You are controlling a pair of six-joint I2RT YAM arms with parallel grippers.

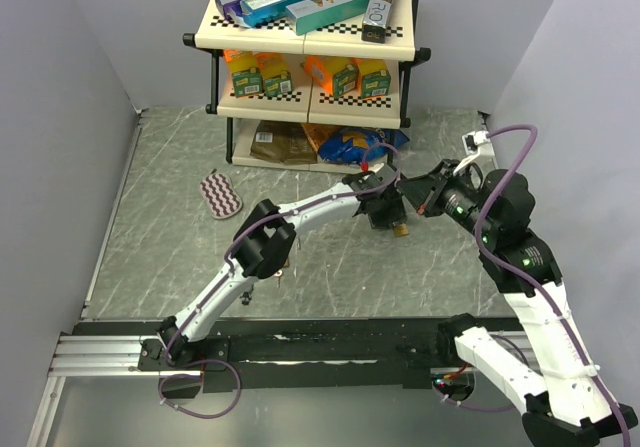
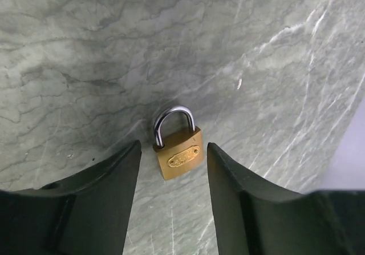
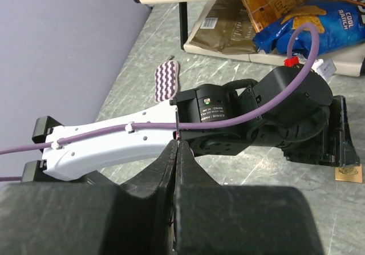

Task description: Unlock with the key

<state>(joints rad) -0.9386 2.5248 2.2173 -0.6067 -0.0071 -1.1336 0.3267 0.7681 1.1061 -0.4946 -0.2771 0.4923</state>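
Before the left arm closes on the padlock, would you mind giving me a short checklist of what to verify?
1. The padlock centred between the left gripper fingers: ok.
2. Left jaws open, clear of the lock body on both sides: ok.
3. The shackle seated in the body, lock lying flat on the table: ok.
4. The key held in the right gripper: ok; its jaws are shut, the key shows edge-on at the tips.
5. The keyhole turned toward the right arm: cannot tell; it is hidden.
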